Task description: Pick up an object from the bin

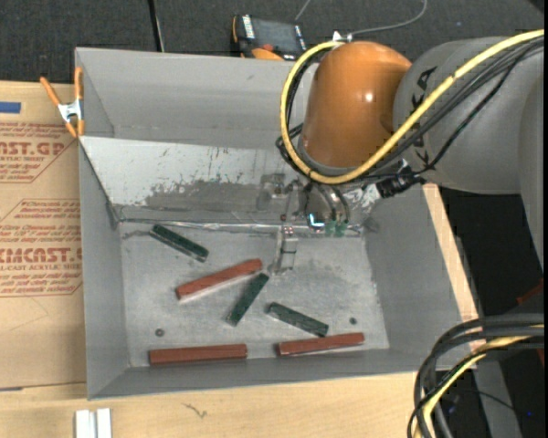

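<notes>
My gripper [282,261] hangs below the arm's orange cover, near the middle of the bin. Its tip is just right of the upper end of a red flat bar [219,279] that lies slanted on the bin floor. A dark green bar [247,299] lies directly below the tip, tilted, with its top end close to the gripper. Another dark green bar [297,318] rests a little further toward the front right. Nothing shows in the gripper's hold.
A third dark green bar [179,242] lies at the left by the back slope. Two red bars [197,354] [321,343] lie along the front wall. The arm reaches in over the bin's right rear.
</notes>
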You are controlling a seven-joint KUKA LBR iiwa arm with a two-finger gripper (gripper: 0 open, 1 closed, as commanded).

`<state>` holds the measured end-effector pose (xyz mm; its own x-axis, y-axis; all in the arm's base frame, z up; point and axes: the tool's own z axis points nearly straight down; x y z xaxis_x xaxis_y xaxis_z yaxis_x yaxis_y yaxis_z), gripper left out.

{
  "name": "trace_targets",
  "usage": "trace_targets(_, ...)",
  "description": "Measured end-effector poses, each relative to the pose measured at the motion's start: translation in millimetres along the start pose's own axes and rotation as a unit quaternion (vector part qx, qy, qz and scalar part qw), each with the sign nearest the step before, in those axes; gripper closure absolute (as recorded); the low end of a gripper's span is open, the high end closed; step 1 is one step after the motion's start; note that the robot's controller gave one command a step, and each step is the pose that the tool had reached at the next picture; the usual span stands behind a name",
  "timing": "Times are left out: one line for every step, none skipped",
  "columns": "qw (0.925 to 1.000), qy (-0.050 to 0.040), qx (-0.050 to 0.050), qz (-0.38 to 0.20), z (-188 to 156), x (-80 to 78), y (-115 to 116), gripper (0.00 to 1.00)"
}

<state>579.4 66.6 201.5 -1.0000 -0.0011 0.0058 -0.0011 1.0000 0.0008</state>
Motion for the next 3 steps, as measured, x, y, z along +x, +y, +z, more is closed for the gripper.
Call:
trace_targets(0.9868, -0.0053, 0.000, -0.162, 132, 28.0, 61, 0.00)
trace_targets(0.9860, -0.0048, 0.001, -0.167, 100, 35.4, 56, 0.00)
trace_targets(0.9844, -0.0044, 0.000, -0.176, 102, 23.4, 65, 0.00)
